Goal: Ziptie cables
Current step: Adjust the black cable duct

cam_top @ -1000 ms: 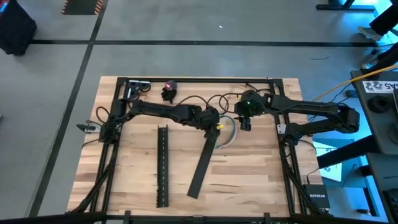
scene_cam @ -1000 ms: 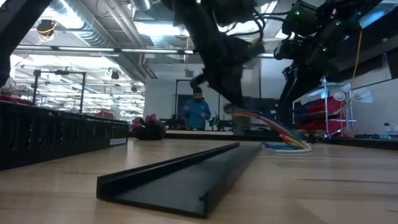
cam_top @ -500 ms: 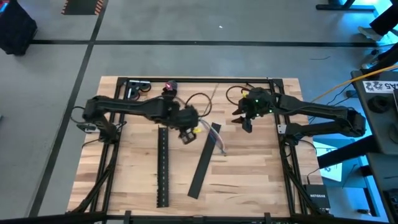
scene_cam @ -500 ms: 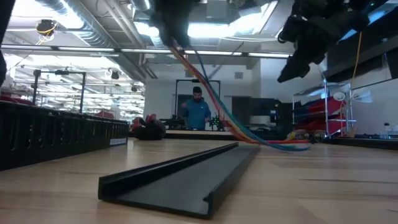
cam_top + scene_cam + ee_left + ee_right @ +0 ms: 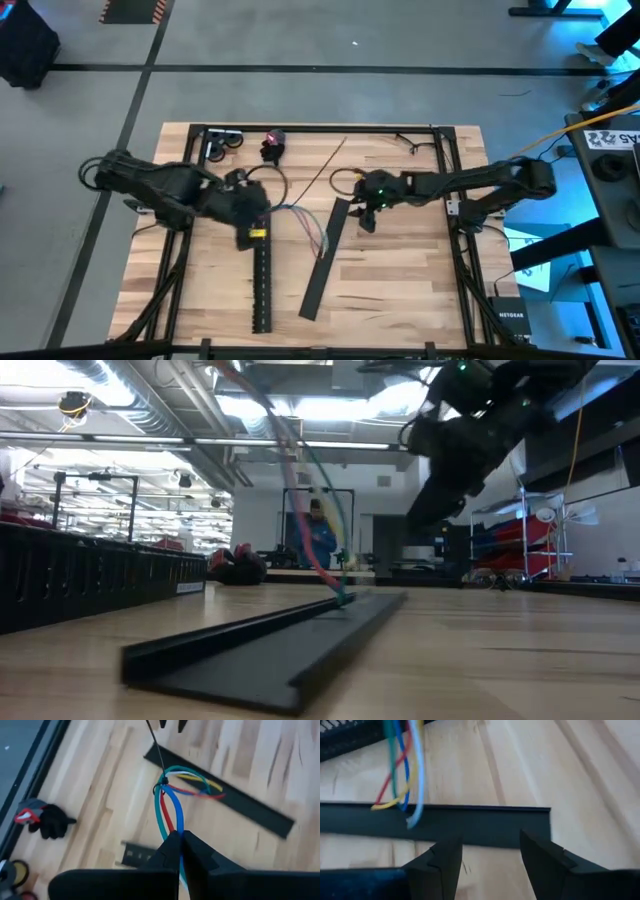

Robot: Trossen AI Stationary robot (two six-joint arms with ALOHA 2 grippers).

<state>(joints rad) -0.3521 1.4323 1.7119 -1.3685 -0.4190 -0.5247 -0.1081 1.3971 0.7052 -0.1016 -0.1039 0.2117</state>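
The cables [image 5: 167, 805] are a thin bundle of blue, green, red, yellow and white wires, running in the high view [image 5: 300, 220] from my left gripper [image 5: 252, 218] to the flat black cover [image 5: 325, 258]. A hair-thin dark ziptie [image 5: 161, 782] circles the bundle, its tail [image 5: 152, 737] sticking out. My left gripper [image 5: 180, 842] is shut on the cables. My right gripper [image 5: 490, 852] is open, over the cover's far end [image 5: 535, 820], touching nothing; it also shows in the high view [image 5: 365, 215]. My left gripper pinches the cable bundle between its two fingers [image 5: 192, 852], on the stretch [image 5: 172, 827] short of the ziptie. The bundle is lifted and slopes down from the fingers. Its loose ends [image 5: 342, 597] reach the flat cover.
A long black slotted channel [image 5: 261, 275] lies lengthwise just near my left gripper. Tape rolls [image 5: 225, 140] and a dark glove [image 5: 270, 150] sit at the far edge. Black frame rails [image 5: 448, 165] run along the table's sides. A person [image 5: 318, 535] stands beyond the table.
My left gripper has drawn back toward the table's left edge, raising the cables off the table and carrying them across the cover, so only their loose ends rest on it. My right gripper has moved left and toward the near edge, over the cover's far end.
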